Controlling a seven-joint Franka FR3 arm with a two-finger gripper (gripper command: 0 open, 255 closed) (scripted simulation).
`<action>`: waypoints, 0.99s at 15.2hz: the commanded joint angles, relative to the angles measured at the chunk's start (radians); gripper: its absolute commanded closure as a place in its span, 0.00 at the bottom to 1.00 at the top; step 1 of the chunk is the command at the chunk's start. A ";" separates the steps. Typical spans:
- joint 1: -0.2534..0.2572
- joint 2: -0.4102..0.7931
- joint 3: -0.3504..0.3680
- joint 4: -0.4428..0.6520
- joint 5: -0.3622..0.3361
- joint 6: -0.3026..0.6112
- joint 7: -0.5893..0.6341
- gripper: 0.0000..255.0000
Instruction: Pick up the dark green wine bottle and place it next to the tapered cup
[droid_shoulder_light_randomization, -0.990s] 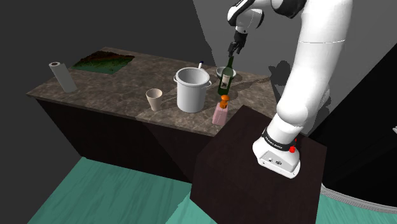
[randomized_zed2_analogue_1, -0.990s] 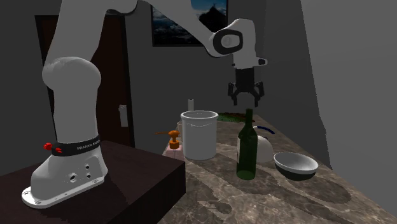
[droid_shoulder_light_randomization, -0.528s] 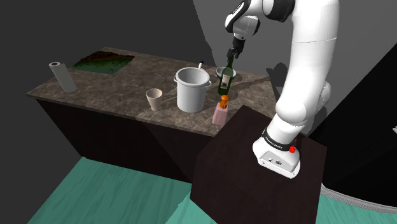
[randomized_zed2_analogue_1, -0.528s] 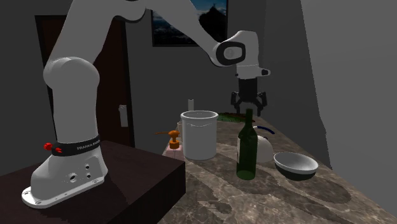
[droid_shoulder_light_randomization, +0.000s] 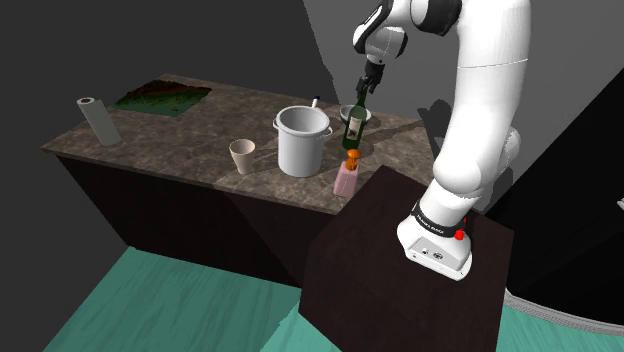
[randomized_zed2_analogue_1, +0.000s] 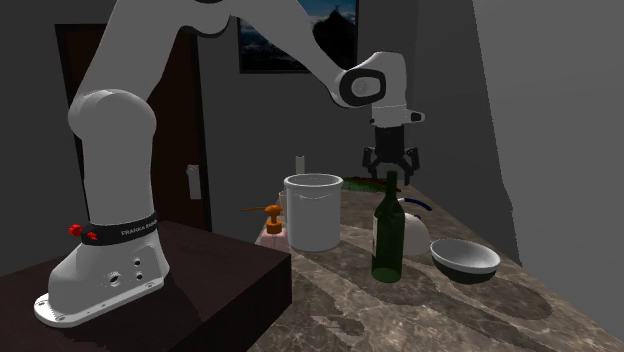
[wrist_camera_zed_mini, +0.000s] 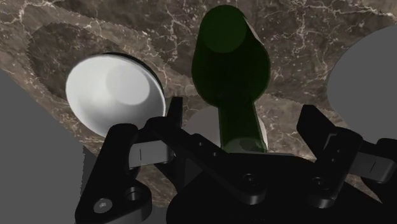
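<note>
Grab stage here: the hand (randomized_zed2_analogue_1: 391, 168) is open and holding nothing, fingers either side of the top of the neck of the dark green wine bottle (randomized_zed2_analogue_1: 388, 235). The bottle stands upright on the table (droid_shoulder_light_randomization: 180, 140), right of centre in the shoulder view, near the white pot (droid_shoulder_light_randomization: 302, 140) and bowl (randomized_zed2_analogue_1: 464, 257). Next I'd say pinch the neck squarely, lift, then carry it left past the pot to the tapered cup (droid_shoulder_light_randomization: 242, 156); the arm (droid_shoulder_light_randomization: 480, 100) rises tall from the stand (droid_shoulder_light_randomization: 400, 280) at lower right and curls over, hand pointing straight down.

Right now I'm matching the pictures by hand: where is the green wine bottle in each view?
Shoulder view: green wine bottle upper middle, right of the pot.
Second exterior view: bottle right of middle, left of the bowl.
Wrist view: bottle seen from above, beside the bowl.
Shared landmark: that bowl, next to the bottle.
</note>
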 joint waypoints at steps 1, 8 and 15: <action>0.000 0.000 0.000 0.000 0.000 0.000 0.000 0.00; 0.000 0.000 0.000 0.000 0.000 0.000 0.000 1.00; 0.011 -0.031 -0.015 0.013 -0.026 -0.040 0.018 1.00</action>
